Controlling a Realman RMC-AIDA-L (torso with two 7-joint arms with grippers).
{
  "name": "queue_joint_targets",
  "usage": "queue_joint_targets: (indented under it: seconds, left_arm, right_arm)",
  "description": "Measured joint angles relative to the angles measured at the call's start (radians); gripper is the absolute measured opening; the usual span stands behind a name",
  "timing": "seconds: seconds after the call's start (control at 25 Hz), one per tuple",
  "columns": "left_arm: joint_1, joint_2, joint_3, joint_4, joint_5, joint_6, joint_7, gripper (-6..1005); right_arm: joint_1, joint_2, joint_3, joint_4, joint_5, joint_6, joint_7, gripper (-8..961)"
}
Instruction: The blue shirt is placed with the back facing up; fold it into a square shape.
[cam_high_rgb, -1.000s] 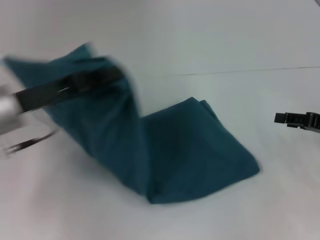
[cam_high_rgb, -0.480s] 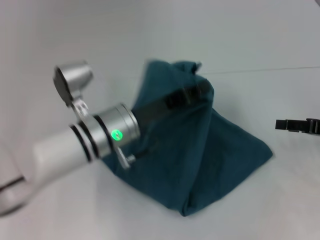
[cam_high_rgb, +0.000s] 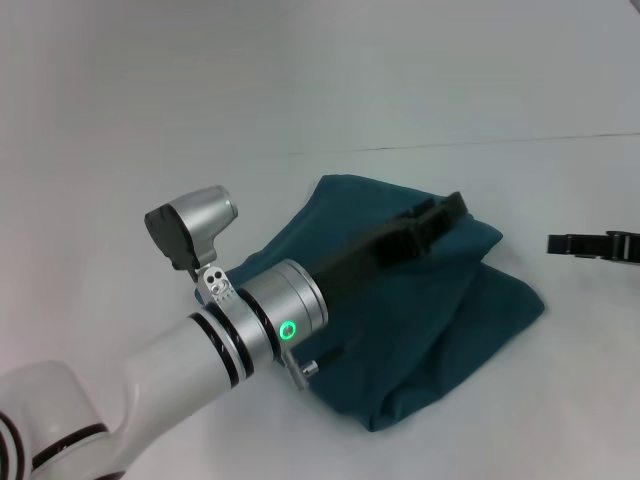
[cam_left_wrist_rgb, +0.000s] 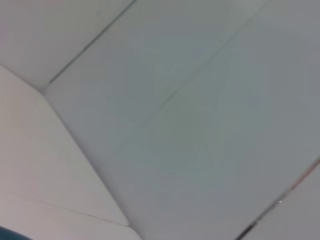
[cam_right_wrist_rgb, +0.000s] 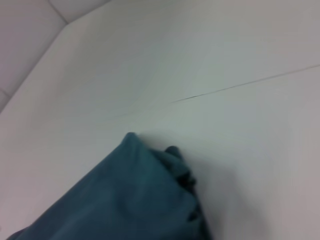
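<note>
1. Left arm (cam_high_rgb: 150, 385) enters from 7 o'clock of the head view and reaches up toward 2 o'clock, across the shirt.
2. Left gripper (cam_high_rgb: 445, 210) sits at the far right edge of the top fold, black fingers in the air above the cloth. Cannot tell how wide it stands or whether cloth is pinched; its wrist view shows only bare white surface and a sliver of teal at one corner.
3. Blue shirt (cam_high_rgb: 440, 320) lies bunched at centre on the white table (cam_high_rgb: 120, 140), plain side up, folded over itself into a rough lopsided wedge, not a square. Bottom corner points to 6 o'clock.
4. Right gripper (cam_high_rgb: 560, 242) hangs at 3 o'clock, well apart from the shirt, holding nothing; finger gap not readable. Its wrist view shows the crumpled shirt edge.
5. Risks, judged:
   - If cloth clings to the left fingers on release, withdrawing would drag the top layer back and undo the fold.
   - Uneven layers underneath may leave a skewed shape.
</note>
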Motion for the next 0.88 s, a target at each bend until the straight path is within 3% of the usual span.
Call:
queue_joint_targets:
  seconds: [0.36, 0.56, 0.68, 0.88]
  left_arm:
    - [0.084, 0.003, 0.005, 0.114, 0.130, 0.207, -0.057, 447]
    - [0.161, 0.007, 0.009, 0.227, 0.220, 0.352, -0.122, 680]
    - [0.217, 0.009, 0.028, 0.315, 0.254, 0.437, -0.160, 878]
    - [0.341, 0.013, 0.149, 0.533, 0.261, 0.558, -0.271, 877]
  right_arm:
    - [-0.020, -0.027, 0.007, -0.001, 0.000, 0.003, 0.052, 636]
    - [-0.004, -0.033, -0.017, 0.001, 0.000, -0.023, 0.109, 635]
    - [0.014, -0.032, -0.032, 0.005, 0.000, -0.028, 0.128, 634]
    - [0.055, -0.014, -0.038, 0.026, 0.000, 0.006, 0.136, 632]
